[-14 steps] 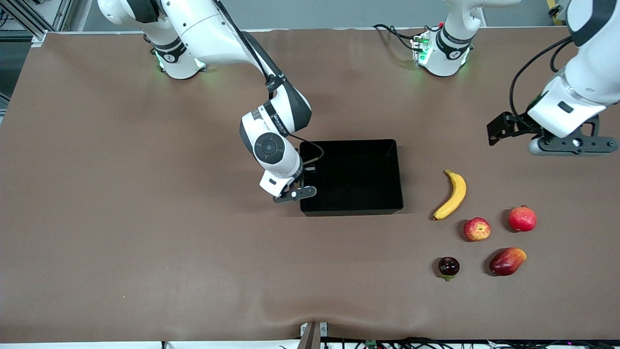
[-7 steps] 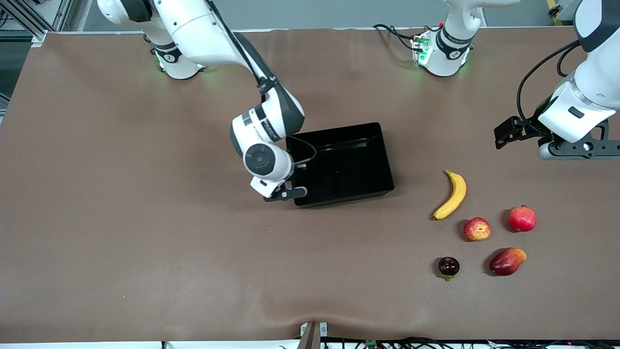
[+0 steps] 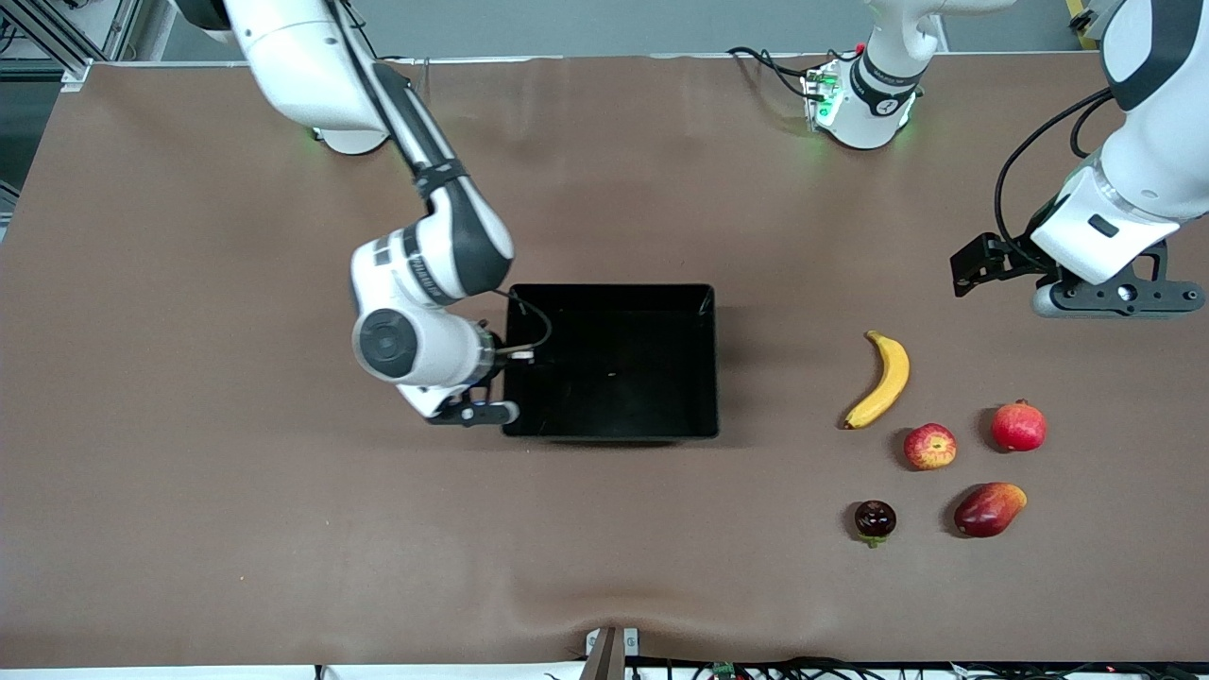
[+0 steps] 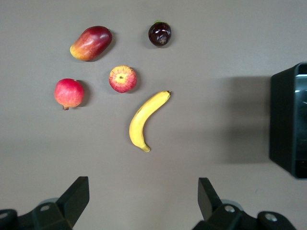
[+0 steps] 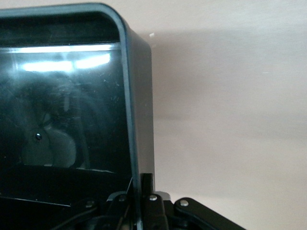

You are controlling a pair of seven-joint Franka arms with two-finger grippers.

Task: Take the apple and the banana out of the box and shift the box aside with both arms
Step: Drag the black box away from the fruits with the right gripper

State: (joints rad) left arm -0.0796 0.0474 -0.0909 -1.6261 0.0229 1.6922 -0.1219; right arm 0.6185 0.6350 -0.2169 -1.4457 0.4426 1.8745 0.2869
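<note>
The black box [image 3: 699, 359] is held up in the air over mid-table. My right gripper [image 3: 498, 395] is shut on the box's wall at the right arm's end; the wrist view shows that wall [image 5: 136, 120] pinched between the fingers. The yellow banana [image 3: 883, 380] lies toward the left arm's end, with the red-and-yellow apple [image 3: 930, 446] nearer the front camera. My left gripper [image 3: 1115, 297] is open and empty, over bare table farther from the front camera than the fruits. Its wrist view shows the banana [image 4: 146, 120], the apple [image 4: 123, 79] and the box's corner [image 4: 288, 124].
A plain red crowned fruit [image 3: 1018, 426], a red-orange mango [image 3: 988, 509] and a small dark purple fruit [image 3: 875, 519] lie around the apple. The table's front edge is well below them. Both arm bases stand along the top.
My right gripper has lifted the box and carried it toward the right arm's end and squared it up again after a tilt. My left gripper has shifted slightly above the fruits.
</note>
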